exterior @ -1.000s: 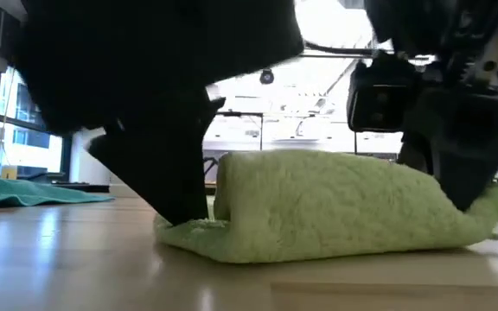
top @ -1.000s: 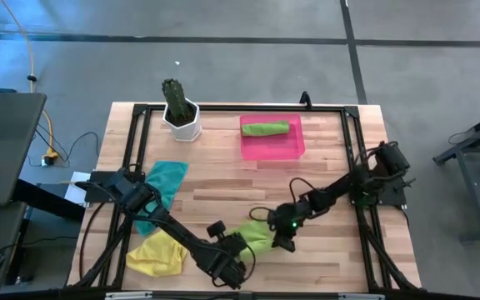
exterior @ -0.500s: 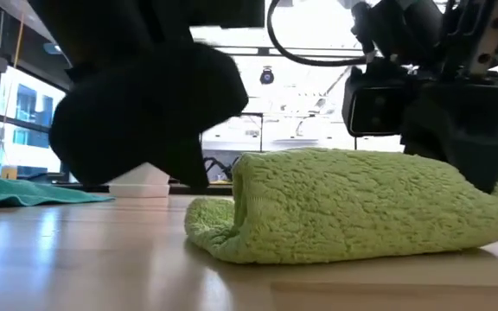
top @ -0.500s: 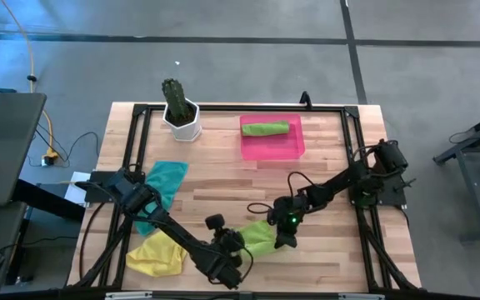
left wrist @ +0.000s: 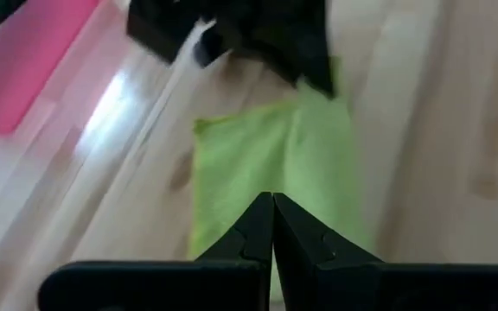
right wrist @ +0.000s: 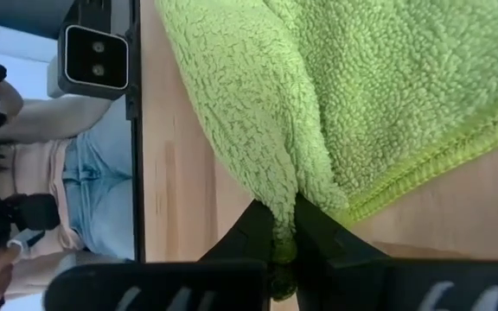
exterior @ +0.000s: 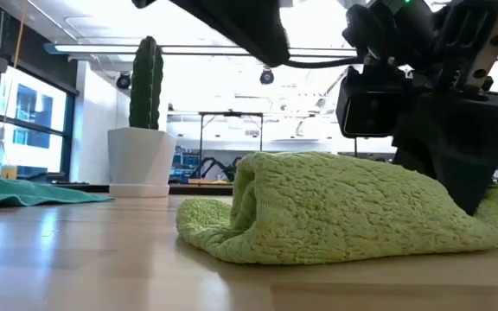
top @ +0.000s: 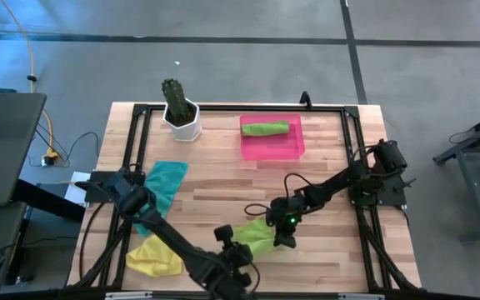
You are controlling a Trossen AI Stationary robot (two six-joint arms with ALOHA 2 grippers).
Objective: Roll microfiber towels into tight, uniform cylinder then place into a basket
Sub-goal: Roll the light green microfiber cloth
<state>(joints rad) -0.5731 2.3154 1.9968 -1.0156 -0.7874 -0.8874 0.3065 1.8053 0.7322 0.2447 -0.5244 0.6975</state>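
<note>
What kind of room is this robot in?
Probably a robot lab or workshop: a wooden table with a black frame stands on bare grey floor, ceiling strip lights glow, and a potted cactus sits on the table.

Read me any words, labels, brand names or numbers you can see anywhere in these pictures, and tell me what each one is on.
None can be read: no word, label, brand or number shows in any view.
The pink basket, the white cactus pot and the lime green towel are all unmarked.
The small camera unit at the table edge bears no readable marking.
</note>
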